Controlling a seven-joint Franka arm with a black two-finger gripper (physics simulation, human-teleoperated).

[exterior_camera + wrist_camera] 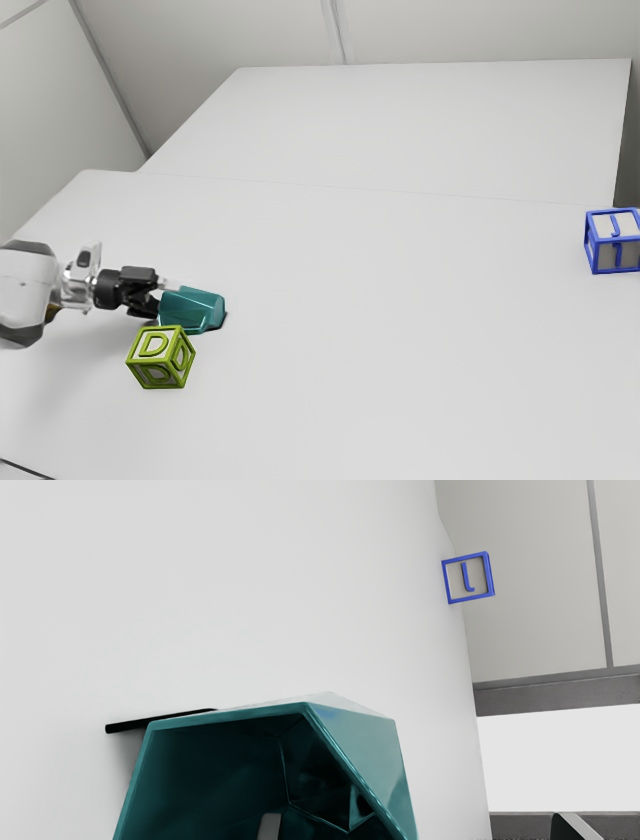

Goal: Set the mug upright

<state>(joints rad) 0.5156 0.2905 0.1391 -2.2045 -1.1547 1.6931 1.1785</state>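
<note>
The gripper (pixel 161 296) is low at the exterior view's left, at the near end of the teal mug (pixel 192 310), which lies on its side on the table. In the wrist view the mug (pixel 405 760) turns its many-sided mouth toward my hand. The gripper (pixel 421 826) stands open there, its fingers wide apart: one fingertip (pixel 270 827) overlaps the dark mouth, the other (pixel 575 827) is outside the mug, past its side wall. Whether either finger touches the mug I cannot tell.
A green letter block (pixel 161 357) sits close beside the mug on the table (pixel 400 330). The blue letter block (pixel 612 241) is far off at the exterior view's right edge. A thin black strip (pixel 160 721) shows by the mug's rim in the wrist view.
</note>
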